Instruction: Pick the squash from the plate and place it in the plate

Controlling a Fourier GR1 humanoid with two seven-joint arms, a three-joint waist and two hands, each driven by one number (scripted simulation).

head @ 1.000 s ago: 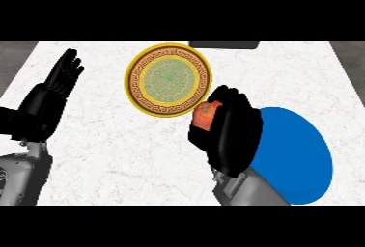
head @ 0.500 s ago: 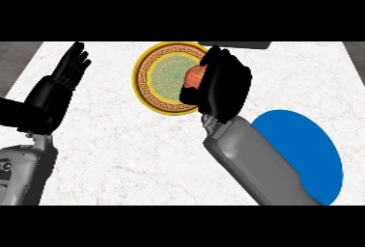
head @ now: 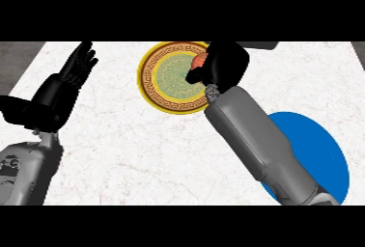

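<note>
My right hand reaches over the right side of the yellow patterned plate at the counter's far middle. Its fingers are curled round the orange-red squash, of which only a small patch shows at the hand's left edge. Whether the squash touches the plate is hidden by the hand. The blue plate lies at the right, partly covered by my right forearm. My left hand rests open at the left, fingers pointing up.
The white marbled counter spreads across the view. A dark object sits at the counter's far edge, just behind the yellow plate. Grey floor shows past the counter's far left corner.
My right hand has carried the squash from beside the blue plate up and leftward until it is over the yellow plate. The left hand has barely shifted.
</note>
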